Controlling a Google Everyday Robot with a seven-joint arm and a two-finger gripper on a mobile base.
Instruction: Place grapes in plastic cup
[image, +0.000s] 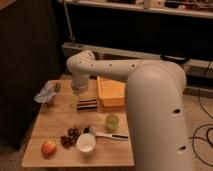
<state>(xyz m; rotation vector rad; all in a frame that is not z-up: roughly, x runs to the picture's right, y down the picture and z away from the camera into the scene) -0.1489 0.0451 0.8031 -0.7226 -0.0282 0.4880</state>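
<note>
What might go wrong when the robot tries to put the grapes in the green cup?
The tool hangs open above the back of the table, away from the grapes. The apple and white cup sit close beside the grapes, so the tool might bump one. The green cup looks narrower than the bunch, so grapes might miss or tip it.

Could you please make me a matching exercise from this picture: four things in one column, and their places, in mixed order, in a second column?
1. grapes
2. plastic cup
3. apple
4. gripper

A. near the table corner at the picture's lower left
B. open, over the back half of the table, far from the fruit
C. between the apple and the white cup
D. farther back than the white cup, to its right in the picture

Pairs: 1-C, 2-D, 3-A, 4-B
</note>
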